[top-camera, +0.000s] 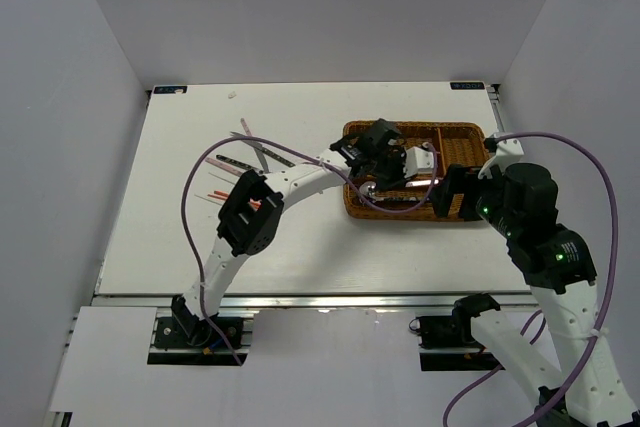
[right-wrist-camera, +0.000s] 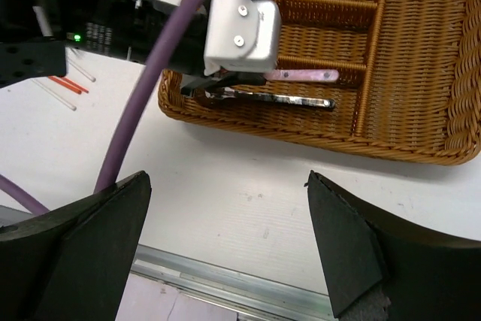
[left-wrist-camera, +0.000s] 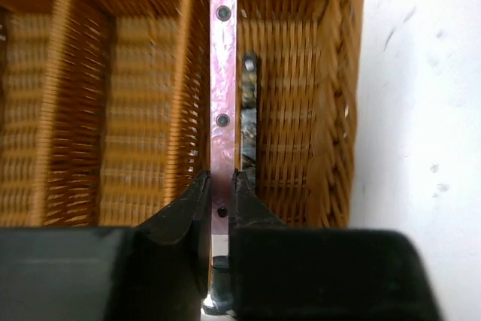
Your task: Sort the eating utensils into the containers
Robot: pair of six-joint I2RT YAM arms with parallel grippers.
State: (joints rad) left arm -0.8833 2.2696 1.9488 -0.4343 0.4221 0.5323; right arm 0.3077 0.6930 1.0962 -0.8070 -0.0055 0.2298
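While aloft, utensil (left-wrist-camera: 223,95) in end effector (left-wrist-camera: 219,186).

Right gripper (right-wrist-camera: 227,178) above a white table (right-wrist-camera: 248,201), its two dark fingers (right-wrist-camera: 105,246) spread wide with nothing between them; beyond, a brown wicker tray (right-wrist-camera: 421,152); the left gripper (right-wrist-camera: 229,80), trailing a purple cable (right-wrist-camera: 150,88), reaches into the tray's nearest long section with a pink-handled utensil (right-wrist-camera: 304,75) between its jaws; a dark-handled utensil (right-wrist-camera: 285,100) lies just beside it in the same section; red and white chopsticks (right-wrist-camera: 64,84) lie on the table at left
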